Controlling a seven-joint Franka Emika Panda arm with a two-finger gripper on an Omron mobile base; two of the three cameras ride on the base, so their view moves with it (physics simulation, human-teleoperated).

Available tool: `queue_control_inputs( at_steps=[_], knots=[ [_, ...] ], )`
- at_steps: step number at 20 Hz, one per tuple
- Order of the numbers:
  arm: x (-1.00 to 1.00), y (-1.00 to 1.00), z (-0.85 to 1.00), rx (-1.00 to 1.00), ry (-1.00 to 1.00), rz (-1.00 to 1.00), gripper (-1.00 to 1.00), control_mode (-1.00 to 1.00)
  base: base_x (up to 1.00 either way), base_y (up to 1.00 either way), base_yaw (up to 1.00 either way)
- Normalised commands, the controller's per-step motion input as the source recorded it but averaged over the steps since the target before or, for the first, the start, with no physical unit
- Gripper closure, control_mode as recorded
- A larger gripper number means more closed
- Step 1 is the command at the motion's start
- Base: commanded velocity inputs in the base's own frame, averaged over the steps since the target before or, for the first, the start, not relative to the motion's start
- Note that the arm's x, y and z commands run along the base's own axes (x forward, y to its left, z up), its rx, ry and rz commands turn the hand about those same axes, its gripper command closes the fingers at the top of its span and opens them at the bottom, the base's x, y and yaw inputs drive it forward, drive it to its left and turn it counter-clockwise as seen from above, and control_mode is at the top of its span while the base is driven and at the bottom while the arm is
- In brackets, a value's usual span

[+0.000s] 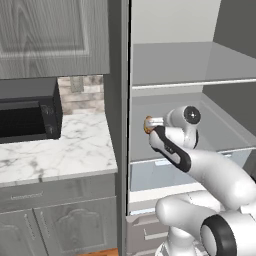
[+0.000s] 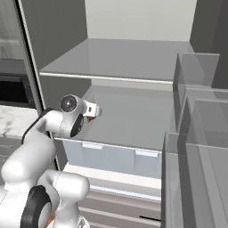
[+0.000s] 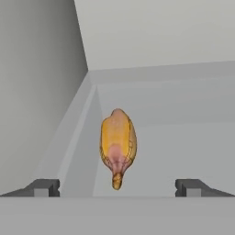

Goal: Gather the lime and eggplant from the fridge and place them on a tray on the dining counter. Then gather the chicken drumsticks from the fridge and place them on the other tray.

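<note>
My gripper [image 3: 117, 187] stood spread wide, nothing pinched; chicken drumstick [image 3: 118, 146] lay just ahead, near fridge [image 3: 41, 92] L wall.

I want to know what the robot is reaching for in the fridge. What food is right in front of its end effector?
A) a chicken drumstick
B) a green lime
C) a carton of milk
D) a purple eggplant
A: in the hand view a golden-brown chicken drumstick with a pinkish narrow end lies on the fridge shelf ahead of the open end effector, near the left wall.
</note>
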Motion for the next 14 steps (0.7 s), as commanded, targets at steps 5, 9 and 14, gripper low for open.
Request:
queue_control_inputs(
  at_steps=[5,9,14],
  knots=[
    [0.17,0.08,-0.04,0.0,0.0,0.0,-1.0,-1.0,0.0,0.0,0.0],
    [0.17,0.08,-0.04,0.0,0.0,0.0,-1.0,-1.0,0.0,0.0,0.0],
    [0.06,0.0,-0.01,0.0,0.0,0.0,-1.0,-1.0,0.0,0.0,0.0]
  ],
)
